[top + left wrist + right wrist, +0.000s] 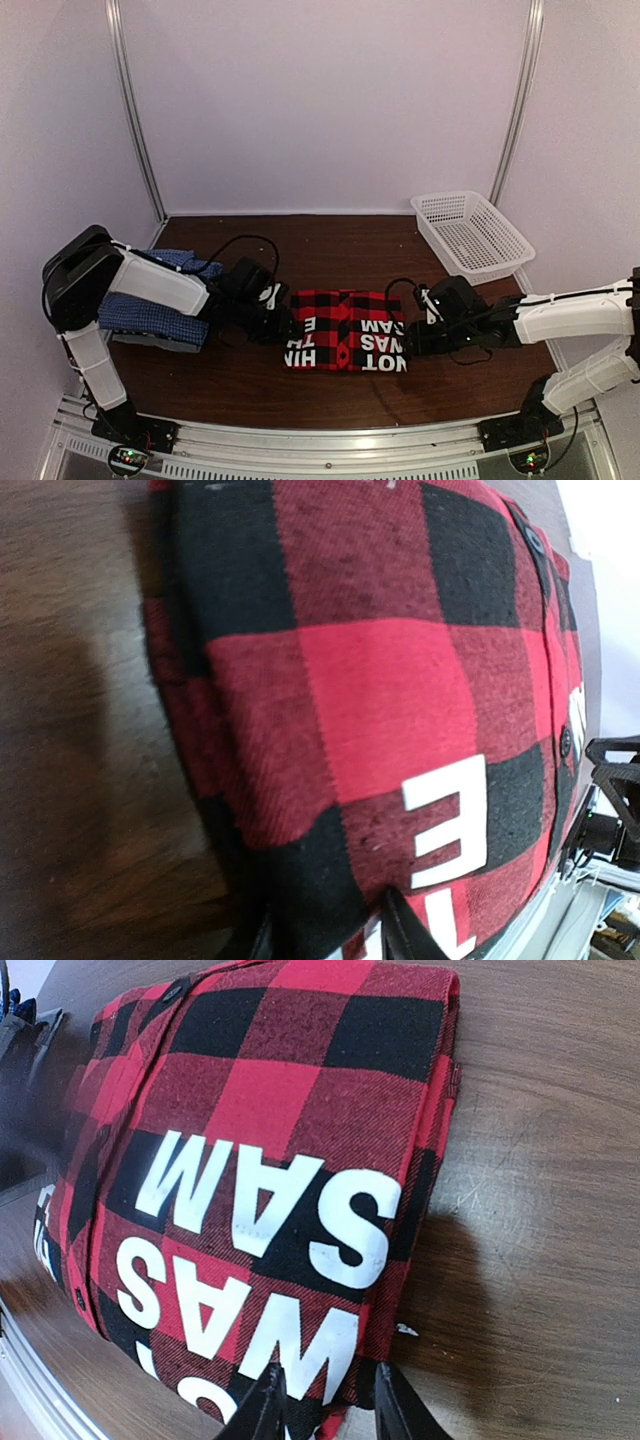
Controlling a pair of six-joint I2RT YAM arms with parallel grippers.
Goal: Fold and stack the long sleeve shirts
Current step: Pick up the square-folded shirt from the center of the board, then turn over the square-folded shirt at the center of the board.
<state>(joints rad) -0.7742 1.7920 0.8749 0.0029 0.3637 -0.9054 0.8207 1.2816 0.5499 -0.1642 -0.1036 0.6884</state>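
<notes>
- left gripper (330,935): fingers (400,928) straddle the left edge of the plaid shirt (345,330). Cloth fills the gap between them. Can't tell whether they actually bite or just sit around it.
- right gripper (320,1400): part open around the shirt's opposite edge, near corner, with folded cloth between the two tips.
- both grippers are low at table level, one on each short end of the shirt, facing each other across it.
- plaid shirt: red-and-black, folded into a compact rectangle, lying flat on the table (330,245) at centre front between the two arms.
- white lettering (260,1210) is on the top face. "SAM", "WAS" and "NOT" are readable on the right half, and an "E" shows on the left.
- the button placket runs across the top face, with dark buttons visible in the left wrist view.
- blue checked shirt (150,318): folded pile at the left side of the table, apart from the plaid one. The left forearm crosses over it in the top view.
- basket (445,196): white mesh, at the back right corner of the table, well apart from both shirts.
</notes>
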